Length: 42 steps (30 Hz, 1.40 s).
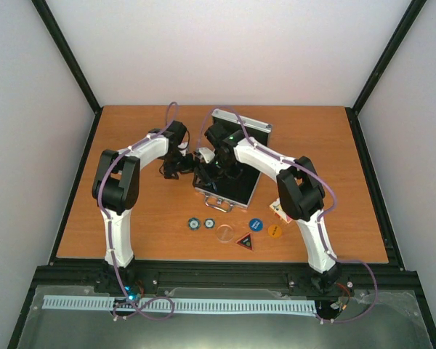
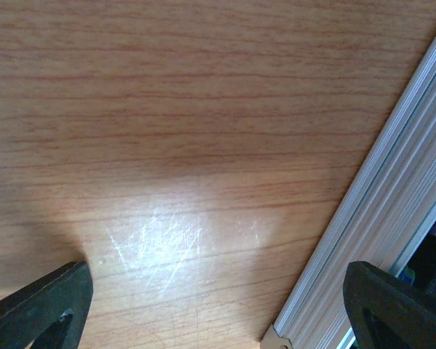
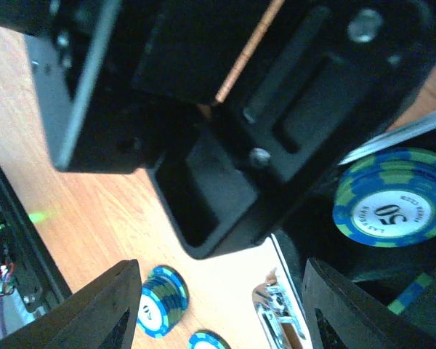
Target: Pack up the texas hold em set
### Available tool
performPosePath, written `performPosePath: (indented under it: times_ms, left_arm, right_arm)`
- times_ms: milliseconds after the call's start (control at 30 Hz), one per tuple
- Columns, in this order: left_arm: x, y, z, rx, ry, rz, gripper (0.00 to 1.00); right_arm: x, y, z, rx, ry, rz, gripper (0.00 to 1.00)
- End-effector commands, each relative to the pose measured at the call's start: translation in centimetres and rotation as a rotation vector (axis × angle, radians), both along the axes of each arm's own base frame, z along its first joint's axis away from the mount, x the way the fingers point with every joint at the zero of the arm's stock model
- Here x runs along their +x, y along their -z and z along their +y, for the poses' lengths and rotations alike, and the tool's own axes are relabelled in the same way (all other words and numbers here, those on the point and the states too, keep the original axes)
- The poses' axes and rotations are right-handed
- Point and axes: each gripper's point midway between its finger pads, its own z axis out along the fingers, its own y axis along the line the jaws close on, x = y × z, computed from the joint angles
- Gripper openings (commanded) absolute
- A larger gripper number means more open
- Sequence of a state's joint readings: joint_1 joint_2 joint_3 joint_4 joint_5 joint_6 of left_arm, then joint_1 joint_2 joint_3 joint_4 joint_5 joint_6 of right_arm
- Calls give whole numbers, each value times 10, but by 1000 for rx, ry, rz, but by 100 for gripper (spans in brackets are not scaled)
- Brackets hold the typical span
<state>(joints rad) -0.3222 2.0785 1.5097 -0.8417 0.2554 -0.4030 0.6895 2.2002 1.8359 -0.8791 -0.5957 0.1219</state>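
Observation:
The silver case [image 1: 236, 156] lies open mid-table, black lining up, with its lid edge [image 1: 240, 121] at the back. My left gripper [image 1: 176, 169] hangs open just left of the case, over bare wood [image 2: 218, 305], and the case's aluminium rim [image 2: 392, 211] runs past its right finger [image 2: 392, 309]. My right gripper [image 1: 209, 173] is open at the case's front left corner [image 3: 225, 313], empty. A blue "50" chip [image 3: 392, 207] lies in the lining. A blue chip stack [image 3: 156, 298] and the case latch [image 3: 280, 320] show below.
In front of the case lie two chip piles [image 1: 193, 224], a clear round button [image 1: 224, 233], a triangular button [image 1: 246, 241], a blue button [image 1: 256, 225] and an orange one [image 1: 275, 231]. A red-backed deck [image 1: 279, 211] peeks from behind the right arm. The left arm's black body [image 3: 203, 109] fills the upper right wrist view.

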Motion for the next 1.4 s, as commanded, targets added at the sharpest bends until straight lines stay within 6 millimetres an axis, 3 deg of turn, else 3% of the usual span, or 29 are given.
performPosePath:
  times_ms: [0, 233, 333, 667, 1367]
  left_arm:
    - [-35, 62, -13, -7, 62, 148, 97]
    - [-30, 58, -15, -12, 62, 139, 98]
    - [-29, 56, -16, -17, 62, 134, 98]
    - [-33, 57, -15, -19, 61, 136, 98]
    - [-34, 58, -15, -23, 60, 140, 97]
  right_arm:
    - [8, -14, -10, -48, 18, -73, 63]
    - [29, -5, -47, -272, 127, -178, 61]
    - [33, -1, -53, -315, 146, -194, 60]
    - [38, 10, -49, -335, 141, -167, 58]
    - [21, 35, -47, -387, 83, -109, 56]
